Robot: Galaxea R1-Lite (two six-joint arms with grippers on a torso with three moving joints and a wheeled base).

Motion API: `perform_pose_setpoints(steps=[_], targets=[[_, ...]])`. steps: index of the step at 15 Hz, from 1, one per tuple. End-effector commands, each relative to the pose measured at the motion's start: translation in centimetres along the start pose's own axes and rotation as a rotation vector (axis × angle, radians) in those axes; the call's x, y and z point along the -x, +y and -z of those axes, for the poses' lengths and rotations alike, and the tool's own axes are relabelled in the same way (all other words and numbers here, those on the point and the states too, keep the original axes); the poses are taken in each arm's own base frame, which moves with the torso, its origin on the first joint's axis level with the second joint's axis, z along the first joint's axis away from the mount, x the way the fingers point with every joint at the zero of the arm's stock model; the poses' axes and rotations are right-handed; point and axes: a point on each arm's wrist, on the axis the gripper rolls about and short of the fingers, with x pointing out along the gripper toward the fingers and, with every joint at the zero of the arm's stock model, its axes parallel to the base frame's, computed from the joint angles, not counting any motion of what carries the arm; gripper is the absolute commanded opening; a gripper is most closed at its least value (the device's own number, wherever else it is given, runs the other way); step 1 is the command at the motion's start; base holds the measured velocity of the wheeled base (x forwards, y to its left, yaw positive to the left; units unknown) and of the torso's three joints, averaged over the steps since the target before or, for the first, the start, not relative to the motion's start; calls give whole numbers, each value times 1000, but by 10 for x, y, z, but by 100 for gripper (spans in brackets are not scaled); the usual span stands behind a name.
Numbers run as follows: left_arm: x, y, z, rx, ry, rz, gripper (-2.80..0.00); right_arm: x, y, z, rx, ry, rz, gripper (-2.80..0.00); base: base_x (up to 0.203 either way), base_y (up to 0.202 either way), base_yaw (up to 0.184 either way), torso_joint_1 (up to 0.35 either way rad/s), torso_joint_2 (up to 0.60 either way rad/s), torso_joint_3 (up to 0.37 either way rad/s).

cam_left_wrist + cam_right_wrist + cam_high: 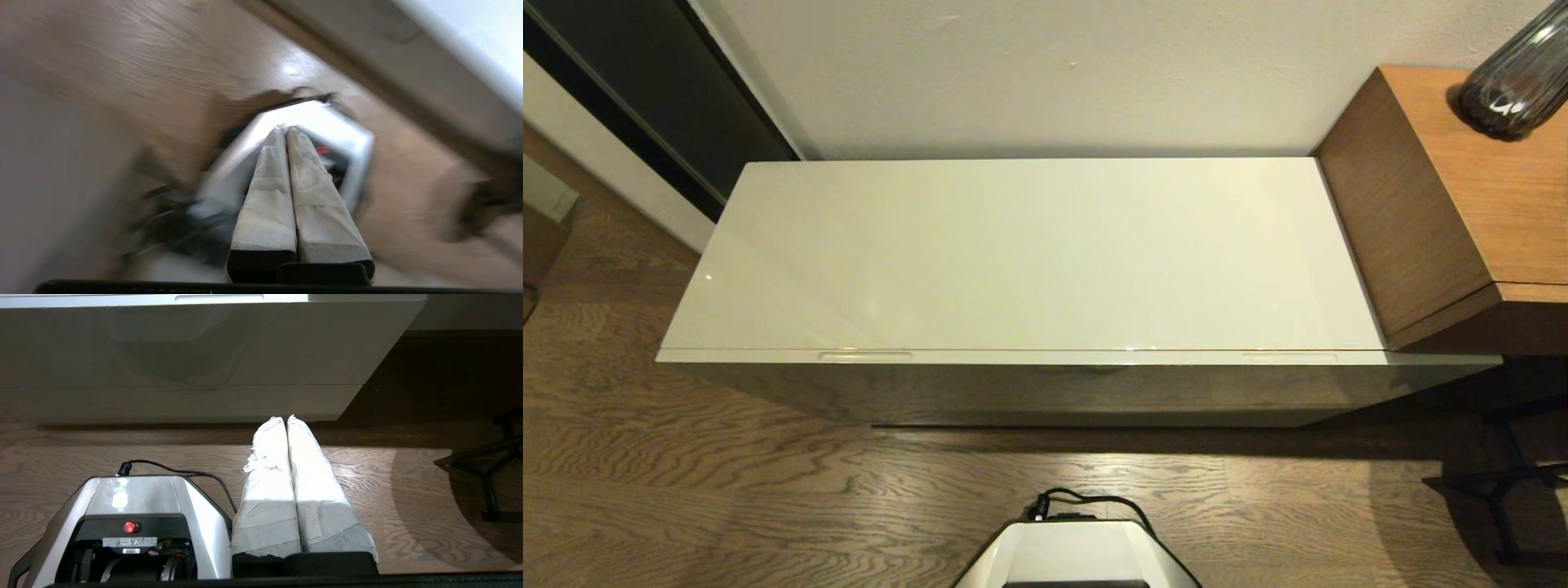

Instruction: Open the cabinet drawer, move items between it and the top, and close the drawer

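The cabinet's glossy cream-white top (1021, 253) lies bare in the head view. Below its front edge the cabinet drawer (1062, 384) is closed, its two slim slots (866, 355) showing along the rim. No items are in view. Neither arm shows in the head view. My left gripper (285, 130) is shut, its taped fingers pressed together, low over the robot base and the floor; that view is smeared. My right gripper (285, 418) is shut too, hanging above the wooden floor a little in front of the drawer front (184, 355), holding nothing.
A brown wood-grain cube (1445, 204) with a dark ribbed vase (1515, 77) stands against the cabinet's right end. The robot base (1078, 551) with its black cable sits on the floor before the cabinet. A dark metal stand (1503, 482) is at the right.
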Motion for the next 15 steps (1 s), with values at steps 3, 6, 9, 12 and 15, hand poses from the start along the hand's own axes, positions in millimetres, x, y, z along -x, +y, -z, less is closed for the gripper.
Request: perform_pose_setpoints(steps=[3, 6, 9, 12, 15], targets=[[9, 53, 96, -141, -129, -30, -280, 0, 0, 0, 1, 1, 0, -280, 0, 0, 0, 0, 0, 0], [-10, 56, 105, -190, -134, -71, -280, 0, 0, 0, 1, 1, 0, -280, 0, 0, 0, 0, 0, 0], [-31, 54, 103, -190, -174, -56, -280, 0, 0, 0, 1, 1, 0, -280, 0, 0, 0, 0, 0, 0], [-45, 56, 108, -199, -179, -52, -280, 0, 0, 0, 1, 0, 0, -280, 0, 0, 0, 0, 0, 0], [-75, 66, 126, -260, -260, -18, -280, 0, 0, 0, 1, -1, 0, -280, 0, 0, 0, 0, 0, 0]])
